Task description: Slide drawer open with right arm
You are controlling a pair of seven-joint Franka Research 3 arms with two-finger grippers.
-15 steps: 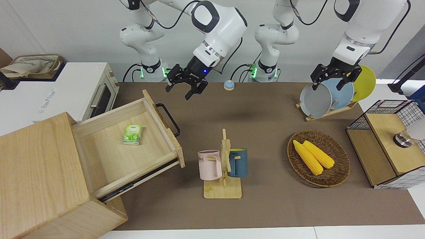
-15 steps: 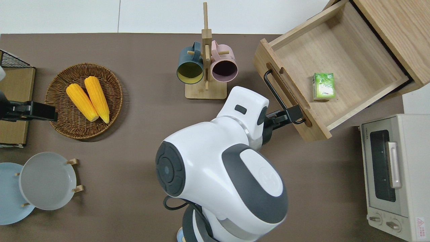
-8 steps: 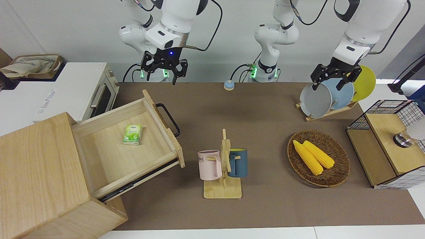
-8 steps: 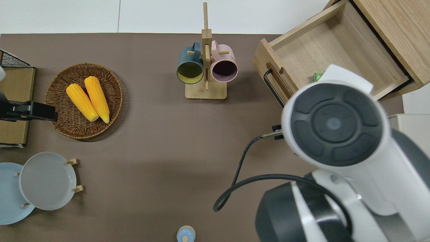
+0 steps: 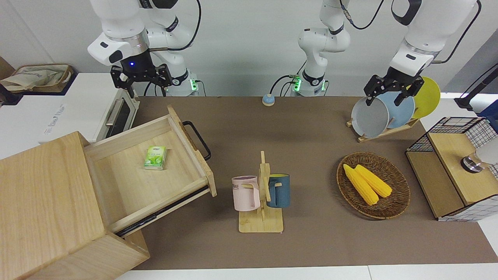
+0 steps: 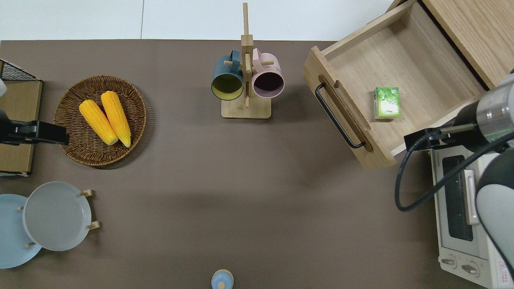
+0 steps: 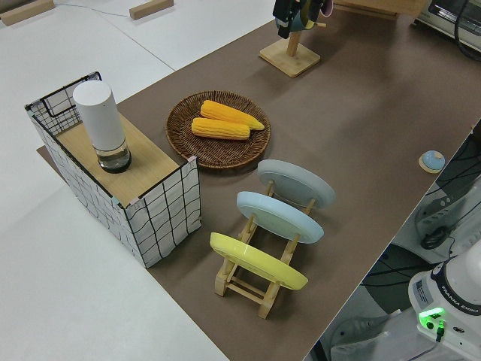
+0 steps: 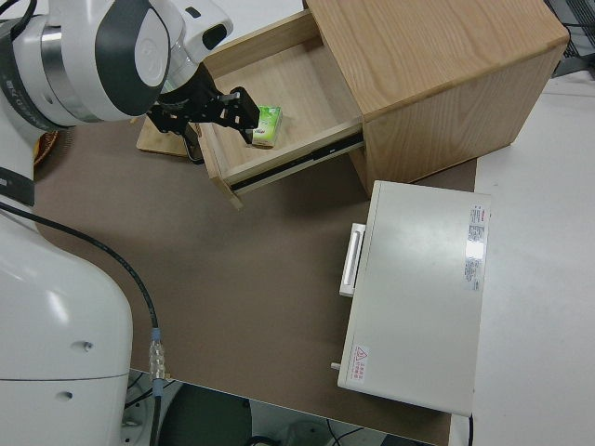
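Observation:
The light-wood drawer (image 5: 128,182) stands pulled well out of its cabinet (image 5: 42,202), and its black bar handle (image 5: 198,140) is free. A small green box (image 5: 155,157) lies in it. My right gripper (image 5: 141,82), blue light at the wrist, is open, empty and up in the air. In the overhead view its wrist hangs over the gap between the drawer (image 6: 417,68) and the toaster oven (image 6: 461,208), clear of the handle (image 6: 337,118). The right side view shows the gripper (image 8: 218,110) open. My left arm is parked, its gripper (image 5: 393,93) open.
A mug rack (image 5: 261,194) with a pink and a blue mug stands mid-table. A wicker basket (image 5: 397,202) holds two corn cobs. A plate rack (image 5: 385,111), a wood-and-wire box (image 5: 451,171) and a small blue bell (image 5: 267,99) are also on the table.
My right arm has swung away from the drawer handle toward its own end of the table, and the gripper now hangs by the toaster oven. The drawer stays open. The left arm has not moved.

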